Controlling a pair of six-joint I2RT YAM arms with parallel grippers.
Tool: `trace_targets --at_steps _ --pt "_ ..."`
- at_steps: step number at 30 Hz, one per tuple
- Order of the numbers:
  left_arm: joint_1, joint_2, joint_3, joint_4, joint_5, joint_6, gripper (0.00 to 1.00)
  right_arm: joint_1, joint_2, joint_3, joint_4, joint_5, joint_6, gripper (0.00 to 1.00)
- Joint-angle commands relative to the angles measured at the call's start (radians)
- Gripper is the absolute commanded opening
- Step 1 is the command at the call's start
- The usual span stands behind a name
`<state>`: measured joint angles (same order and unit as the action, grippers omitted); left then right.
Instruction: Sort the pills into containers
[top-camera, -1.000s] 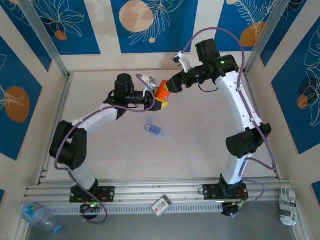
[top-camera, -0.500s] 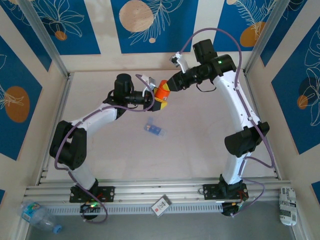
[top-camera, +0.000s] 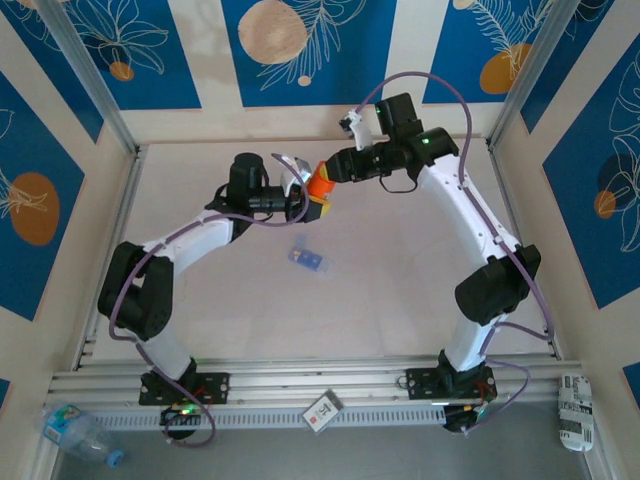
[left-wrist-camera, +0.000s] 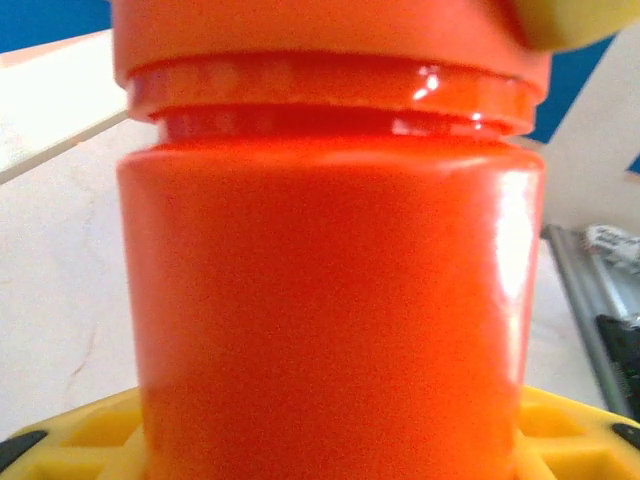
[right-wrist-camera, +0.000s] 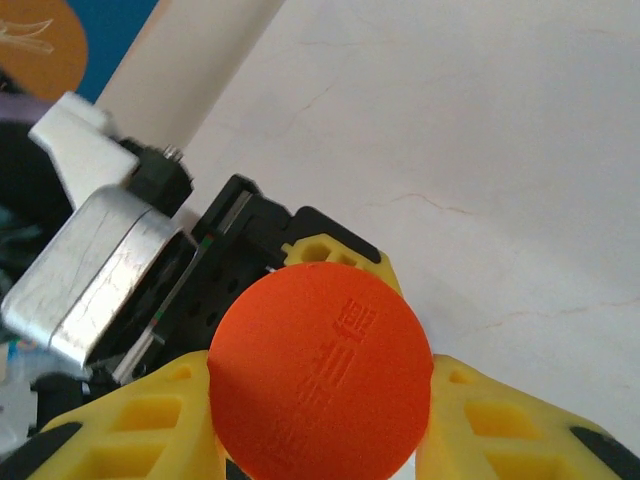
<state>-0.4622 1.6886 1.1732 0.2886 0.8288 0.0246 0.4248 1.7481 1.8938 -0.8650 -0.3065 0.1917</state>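
My left arm (top-camera: 190, 235), right arm (top-camera: 470, 210): white links, black joints, purple cables (top-camera: 125, 290). My fingers (right-wrist-camera: 500, 420) yellow, ribbed. One o'clock: green light (top-camera: 424, 140).

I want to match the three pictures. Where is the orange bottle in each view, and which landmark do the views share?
Top external: the orange bottle is above the picture's centre.
Left wrist: the bottle is large, in the middle, very close.
Right wrist: its round cap is at the bottom centre, seen end-on.
Shared landmark: the pale table, behind the bottle in every view.
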Motion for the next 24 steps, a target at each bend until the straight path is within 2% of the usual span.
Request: trace_targets --at_steps 1,9,16,19,24 --pt "-0.023 -0.101 0.014 0.151 -0.066 0.066 0.00 0.053 -0.002 -0.095 0.026 0.137 0.172 0.33" --pt "-0.029 -0.085 0.008 0.167 -0.061 0.053 0.00 0.070 0.006 -0.080 0.031 0.192 0.226 0.35" --pt "-0.029 -0.057 0.009 0.189 -0.035 0.018 0.00 -0.011 0.018 0.044 -0.011 0.089 0.225 0.42" --pt "-0.028 -0.047 0.008 0.199 -0.025 0.005 0.00 -0.049 0.017 0.095 -0.024 0.024 0.218 0.53" --pt "-0.028 -0.037 0.006 0.198 -0.010 -0.002 0.00 -0.097 -0.023 0.120 -0.021 -0.065 0.195 0.81"
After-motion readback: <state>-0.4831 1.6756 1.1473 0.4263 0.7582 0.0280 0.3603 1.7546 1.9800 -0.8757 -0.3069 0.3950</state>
